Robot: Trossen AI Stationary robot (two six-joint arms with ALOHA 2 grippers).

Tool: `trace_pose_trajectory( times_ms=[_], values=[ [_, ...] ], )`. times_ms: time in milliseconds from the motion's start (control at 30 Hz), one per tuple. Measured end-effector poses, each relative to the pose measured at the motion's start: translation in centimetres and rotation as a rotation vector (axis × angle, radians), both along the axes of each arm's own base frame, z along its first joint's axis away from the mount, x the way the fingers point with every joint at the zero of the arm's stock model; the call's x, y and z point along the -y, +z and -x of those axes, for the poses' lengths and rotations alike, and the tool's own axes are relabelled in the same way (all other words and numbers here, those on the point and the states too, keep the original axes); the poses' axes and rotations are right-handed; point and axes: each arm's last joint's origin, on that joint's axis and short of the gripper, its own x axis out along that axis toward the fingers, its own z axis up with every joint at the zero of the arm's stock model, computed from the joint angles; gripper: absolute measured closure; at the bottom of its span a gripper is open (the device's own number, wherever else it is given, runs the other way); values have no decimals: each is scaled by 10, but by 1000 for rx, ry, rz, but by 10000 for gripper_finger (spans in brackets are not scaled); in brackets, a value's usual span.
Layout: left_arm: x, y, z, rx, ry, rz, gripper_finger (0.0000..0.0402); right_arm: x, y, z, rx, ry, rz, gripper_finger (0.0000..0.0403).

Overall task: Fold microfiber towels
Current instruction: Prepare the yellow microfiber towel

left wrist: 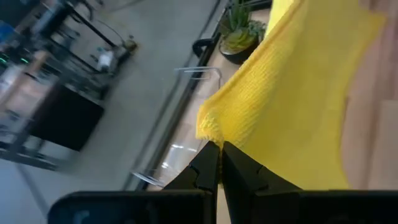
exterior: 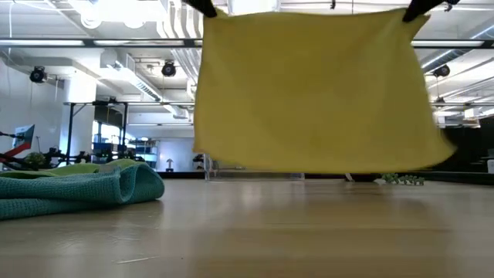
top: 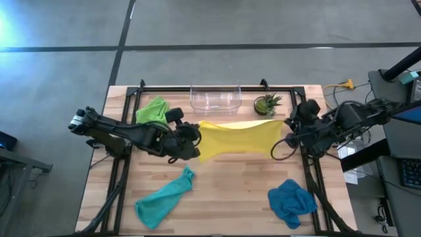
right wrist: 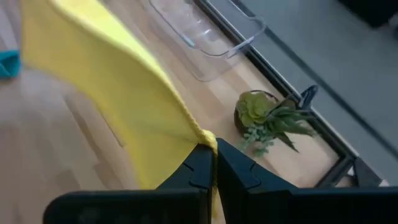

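The yellow towel [top: 237, 138] hangs spread between my two grippers over the middle of the table. My left gripper [left wrist: 219, 149] is shut on its left upper corner and my right gripper [right wrist: 214, 149] on its right upper corner. In the low view the towel [exterior: 309, 93] hangs as a flat sheet, its lower edge just above the tabletop. The lime green towel [top: 152, 110] lies bunched at the far left. At the near left lies the teal towel [top: 164, 197], crumpled. The blue towel [top: 291, 201] lies crumpled at the near right. My left gripper pinches the yellow towel's upper left corner [left wrist: 208, 134] between its two fingers, coming from the table's left and slanting down. The towel hangs below, clear of the table. My right gripper pinches the upper right corner [right wrist: 202, 138] between its two fingers, coming from the table's right and slanting down. The top edge [exterior: 309, 12] runs nearly straight between the two holds.
A clear plastic container [top: 215, 97] stands at the far middle, with a small potted plant [top: 266, 104] to its right. A black frame [top: 197, 88] runs along the table's far and side edges. Bare wood [top: 230, 191] lies between the teal and blue towels.
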Motion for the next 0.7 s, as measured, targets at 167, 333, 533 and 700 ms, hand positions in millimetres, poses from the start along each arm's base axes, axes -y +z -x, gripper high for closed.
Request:
trace_pose_trajectory(
  times_ms=[167, 333, 533, 700],
  values=[
    [22, -55, 2, 46, -15, 55, 402, -27, -50, -7, 23, 97, -27, 394],
    [61, -107, 14, 224, -107, 182, 402, -70, -111, 2, 102, 141, -193, 394],
    [90, -120, 20, 416, -296, 409, 402, -107, -141, 27, 60, 119, -366, 394],
    [99, -139, 14, 362, -378, 588, 402, -128, -150, 33, 63, 103, -439, 394]
  ],
)
